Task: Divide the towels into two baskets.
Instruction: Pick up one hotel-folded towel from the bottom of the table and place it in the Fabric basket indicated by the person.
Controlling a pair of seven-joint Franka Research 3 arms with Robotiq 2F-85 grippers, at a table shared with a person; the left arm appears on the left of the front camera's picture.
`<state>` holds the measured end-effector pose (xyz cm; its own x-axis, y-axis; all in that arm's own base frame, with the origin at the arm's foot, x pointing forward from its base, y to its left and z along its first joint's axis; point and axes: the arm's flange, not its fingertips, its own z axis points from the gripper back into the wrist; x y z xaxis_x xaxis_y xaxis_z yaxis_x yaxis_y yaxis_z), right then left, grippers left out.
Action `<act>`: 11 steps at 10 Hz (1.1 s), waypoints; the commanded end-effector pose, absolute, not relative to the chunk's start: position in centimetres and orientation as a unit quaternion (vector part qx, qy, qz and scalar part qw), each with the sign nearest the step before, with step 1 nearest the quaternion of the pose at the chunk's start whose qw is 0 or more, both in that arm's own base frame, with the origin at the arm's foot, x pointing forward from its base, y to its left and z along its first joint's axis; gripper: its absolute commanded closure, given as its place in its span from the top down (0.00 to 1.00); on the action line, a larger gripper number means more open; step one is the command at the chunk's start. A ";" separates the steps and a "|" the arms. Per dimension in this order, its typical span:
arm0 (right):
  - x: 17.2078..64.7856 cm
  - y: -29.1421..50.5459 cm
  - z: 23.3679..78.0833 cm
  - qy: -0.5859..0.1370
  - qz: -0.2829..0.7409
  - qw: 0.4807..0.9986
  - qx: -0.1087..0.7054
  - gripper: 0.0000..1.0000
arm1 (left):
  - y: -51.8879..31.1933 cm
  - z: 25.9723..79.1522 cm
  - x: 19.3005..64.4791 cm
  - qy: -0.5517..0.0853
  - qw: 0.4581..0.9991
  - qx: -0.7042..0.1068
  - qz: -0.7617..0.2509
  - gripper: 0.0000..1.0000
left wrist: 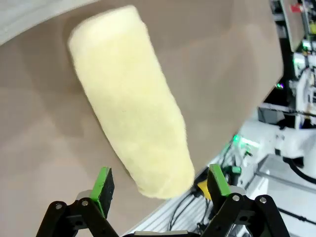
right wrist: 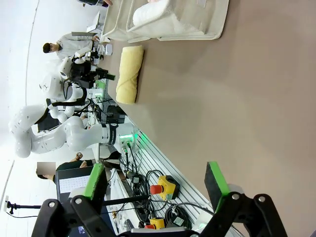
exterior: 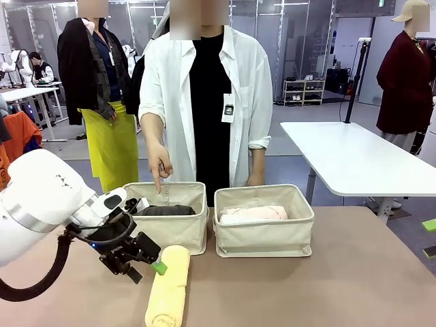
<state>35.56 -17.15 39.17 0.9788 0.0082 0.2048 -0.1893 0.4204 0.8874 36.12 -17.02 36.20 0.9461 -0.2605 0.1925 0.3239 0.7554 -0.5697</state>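
risk: roll sags or unrolls if pinched at its end | left gripper (exterior: 139, 262) jaws apart beside yellow towel (exterior: 168, 287) on counter (exterior: 327, 279) | right gripper (right wrist: 158, 180) apart, empty

Bright, even overhead light — soft shadows on the worktop (exterior: 354, 272); wrist views bend at edges, slightly soft.

Count: baskets, two, left basket (exterior: 178, 228) and right basket (exterior: 264, 235) at frame centre. Rolled towels, four: yellow (exterior: 169, 286) lower centre, dark grey (exterior: 165, 210), pink (exterior: 255, 212), white (exterior: 228, 219) part hidden.
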 end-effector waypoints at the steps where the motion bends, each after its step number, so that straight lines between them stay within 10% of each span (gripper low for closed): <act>1: 35.2 -17.0 39.4 -0.088 0.060 0.837 0.538 1.00 | -17.8 34.2 33.0 -0.080 0.945 -0.296 -0.115 0.96; 8: 35.2 -17.0 39.4 -0.088 0.060 0.837 0.538 1.00 | -19.4 29.8 34.1 -0.050 0.943 -0.315 -0.094 0.87; 11: 35.2 -17.0 39.4 -0.088 0.060 0.837 0.538 1.00 | -19.8 29.6 34.1 -0.046 0.936 -0.329 -0.112 0.00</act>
